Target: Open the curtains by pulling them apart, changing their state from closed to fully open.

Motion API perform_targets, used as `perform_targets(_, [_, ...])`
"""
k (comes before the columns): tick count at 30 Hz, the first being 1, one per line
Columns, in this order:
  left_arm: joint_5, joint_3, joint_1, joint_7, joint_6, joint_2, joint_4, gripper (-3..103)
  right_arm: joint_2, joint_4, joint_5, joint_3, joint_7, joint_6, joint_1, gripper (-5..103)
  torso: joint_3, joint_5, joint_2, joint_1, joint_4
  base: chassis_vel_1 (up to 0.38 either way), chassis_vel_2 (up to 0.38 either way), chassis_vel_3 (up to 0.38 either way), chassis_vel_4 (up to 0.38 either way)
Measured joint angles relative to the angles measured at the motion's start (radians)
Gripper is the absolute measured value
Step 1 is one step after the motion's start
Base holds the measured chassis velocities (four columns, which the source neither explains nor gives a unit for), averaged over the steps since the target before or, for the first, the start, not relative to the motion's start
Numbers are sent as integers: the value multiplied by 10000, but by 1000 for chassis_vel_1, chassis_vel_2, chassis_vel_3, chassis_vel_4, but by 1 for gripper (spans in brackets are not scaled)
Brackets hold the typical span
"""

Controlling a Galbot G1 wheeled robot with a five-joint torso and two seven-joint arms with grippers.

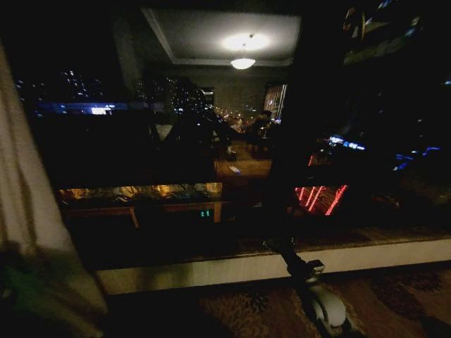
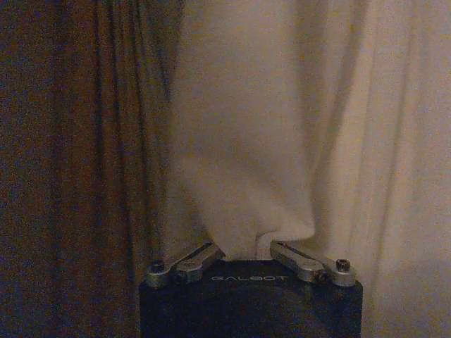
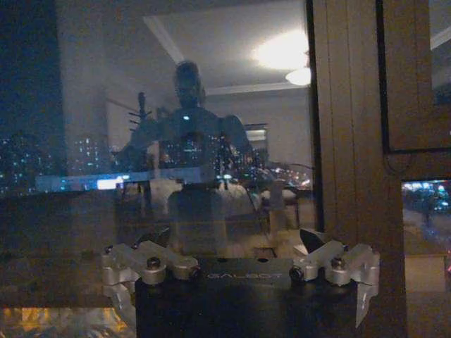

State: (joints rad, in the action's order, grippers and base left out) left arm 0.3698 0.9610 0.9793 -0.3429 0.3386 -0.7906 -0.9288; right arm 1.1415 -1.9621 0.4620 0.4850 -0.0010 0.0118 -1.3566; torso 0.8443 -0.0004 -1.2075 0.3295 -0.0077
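While my left end effector (image 2: 248, 248) pinches a gathered fold of the curtains (image 2: 282, 127) at nine o'clock, golden drape (image 2: 77, 155) beside it, my right end effector (image 3: 239, 264) spread wide, empty, facing the window glass (image 3: 141, 141).

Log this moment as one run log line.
left gripper: shut on sheer cream-white curtain panel | right gripper: open, facing bare night window glass

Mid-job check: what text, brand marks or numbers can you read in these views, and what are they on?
"GALBOT" on the left gripper housing, against the curtain.
"GALBOT" on the right gripper housing, faint.
Green digits on a display below the window: too blurred to read.
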Motion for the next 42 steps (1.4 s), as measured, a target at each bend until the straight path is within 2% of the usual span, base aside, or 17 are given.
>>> perform_targets(12, [43, -241, 364, 77, -152, -808, -1336, -1, 0, 0, 0, -1, 0, 0, 1, 100, 0, 3, 0, 0, -3, 0, 0, 0, 0])
perform_targets(14, [-151, -269, 768, 91, -285, -1180, -2069, 10, 0, 0, 0, 0, 0, 0, 0, 100, 0, 6, 0, 0, -3, 0, 0, 0, 0])
perform_targets(15, [-232, -270, 886, 91, -312, -1311, -2295, 10, 0, 0, 0, 0, 0, 0, 0, 100, 0, 7, 0, 0, -3, 0, 0, 0, 0])
perform_targets(19, [-804, -305, 1694, 59, -360, -2188, -3629, 26, 0, 0, 0, 0, -1, 0, 0, 100, 0, 3, 0, 0, -4, 0, 0, 0, 0])
perform_targets(20, [-804, -305, 1694, 59, -360, -2188, -3629, 26, 0, 0, 0, 0, -1, 0, 0, 100, 0, 3, 0, 0, -4, 0, 0, 0, 0])
perform_targets(23, [-1391, -397, 2717, -168, -373, -3342, -5333, 42, 0, 0, 0, 0, -1, 0, 0, 100, 0, 5, 0, 0, -3, 0, 0, 0, 0])
perform_targets(25, [-1505, -416, 2852, -205, -374, -3507, -5563, 42, 0, 0, 0, 0, 0, 0, 1, 100, -1, 5, 0, 0, -3, 0, 0, 0, 0])
perform_targets(26, [-1778, -453, 3143, -310, -360, -3868, -6038, 47, 0, 0, 0, 0, 0, 0, 0, 100, -1, 7, 0, 0, -4, 0, 0, 0, 0])
perform_targets(27, [-1947, -495, 3393, -381, -329, -4143, -6436, 58, 0, 0, 0, 0, -2, 0, 0, 100, -1, 7, 0, 0, -4, 0, 0, 0, 0])
perform_targets(29, [-2024, -547, 3613, -414, -285, -4330, -6763, 58, 0, 0, 0, 0, -1, 0, 0, 100, -1, 6, 0, 0, -4, 0, 0, 0, 0])
perform_targets(31, [-2017, -698, 4000, -431, -183, -4590, -7334, 69, 0, 0, 0, 0, -1, 0, 0, 100, -1, 8, 0, 0, -3, 0, 0, 0, 0])
perform_targets(32, [-1900, -825, 4262, -338, -51, -4694, -7696, 74, 0, 0, 0, 1, -1, 0, 0, 100, -1, 6, 0, 0, -4, 0, 0, 0, 0])
perform_targets(34, [-1763, -951, 4472, -162, 110, -4742, -7965, 74, 0, 0, 0, -1, -2, 0, 0, 100, -1, 7, 0, 0, -3, 0, 0, 0, 0])
perform_targets(36, [-1493, -1211, 4820, 240, 433, -4766, -8333, 85, 0, 0, 0, 0, -1, 0, 0, 100, -1, 7, -1, -1, -4, 0, 0, 0, 0])
perform_targets(38, [-975, -1571, 5304, 1051, 729, -4738, -8772, 95, 0, 0, 0, 0, -1, 0, 0, 100, -1, 6, 0, -1, -4, 0, 0, 0, 0])
perform_targets(39, [-975, -1571, 5304, 1051, 729, -4738, -8772, 95, 0, 0, 0, 0, -1, 0, 0, 100, -1, 6, 0, -1, -4, 0, 0, 0, 0])
perform_targets(42, [10, -2028, 5827, 2646, 977, -4716, -9255, 100, 0, 0, 0, 0, -2, 0, 0, 100, -1, 5, -1, 0, -3, 0, 0, 0, 0])
